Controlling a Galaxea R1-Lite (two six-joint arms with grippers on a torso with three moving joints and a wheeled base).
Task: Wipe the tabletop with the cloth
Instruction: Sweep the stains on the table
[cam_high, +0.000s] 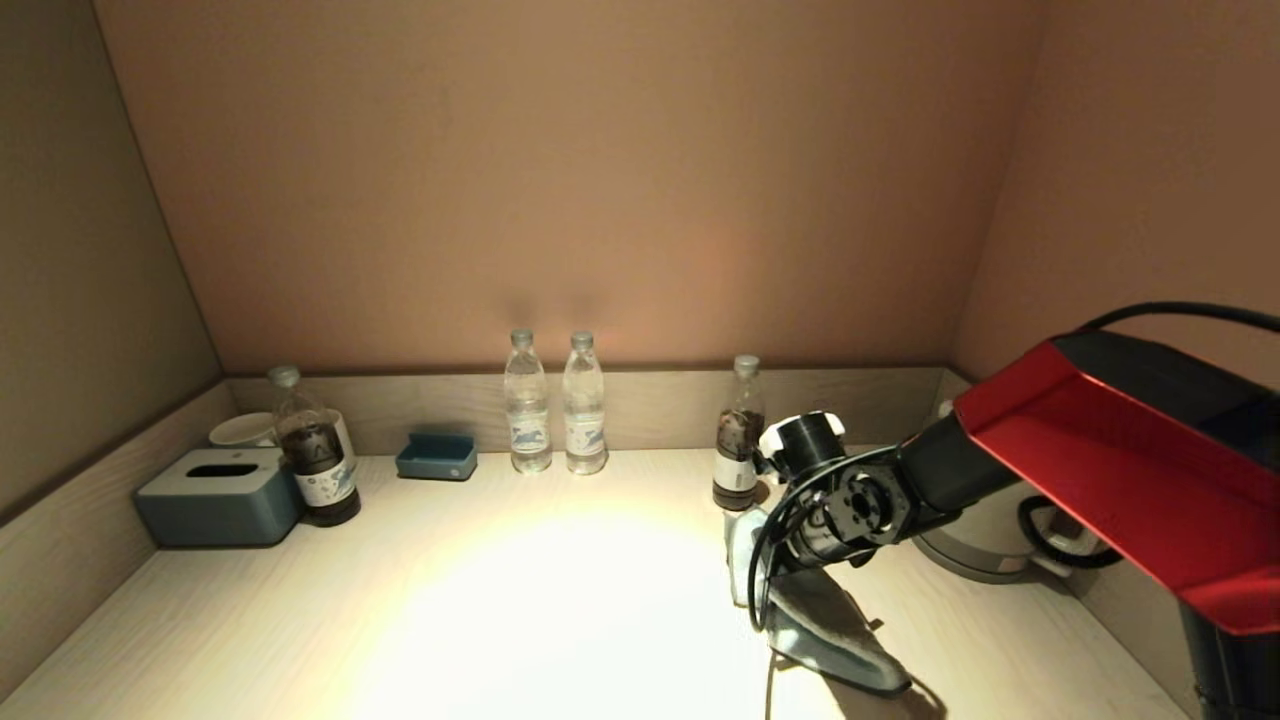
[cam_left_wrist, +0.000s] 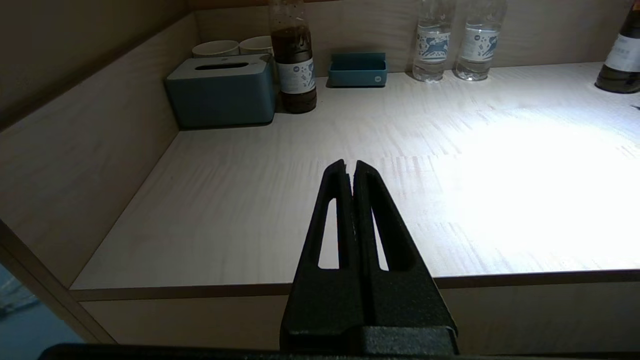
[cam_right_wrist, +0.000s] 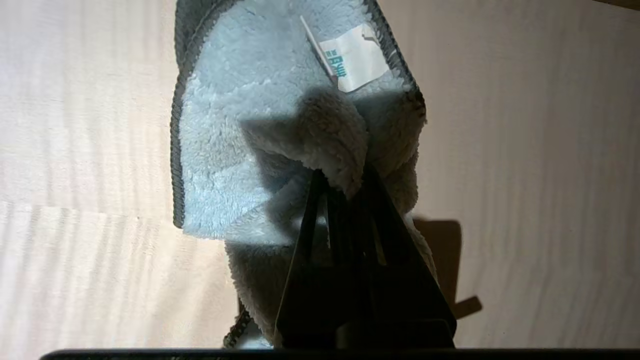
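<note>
The pale blue terry cloth (cam_right_wrist: 240, 130) with a white tag (cam_right_wrist: 356, 62) is held over the beige wood-grain tabletop (cam_high: 500, 600) at the right front; it also shows in the head view (cam_high: 835, 625). My right gripper (cam_right_wrist: 344, 182) points down at it and is shut on a bunched fold of the cloth, which hangs from the fingers. My left gripper (cam_left_wrist: 350, 167) is shut and empty, held off the tabletop's front left edge, out of the head view.
A dark bottle (cam_high: 738, 435) stands just behind my right wrist and a white kettle (cam_high: 985, 545) to its right. Two water bottles (cam_high: 527, 405) stand at the back rim. A blue tray (cam_high: 436, 456), another dark bottle (cam_high: 315, 450), cups (cam_high: 243, 430) and a blue-grey tissue box (cam_high: 220, 495) are back left.
</note>
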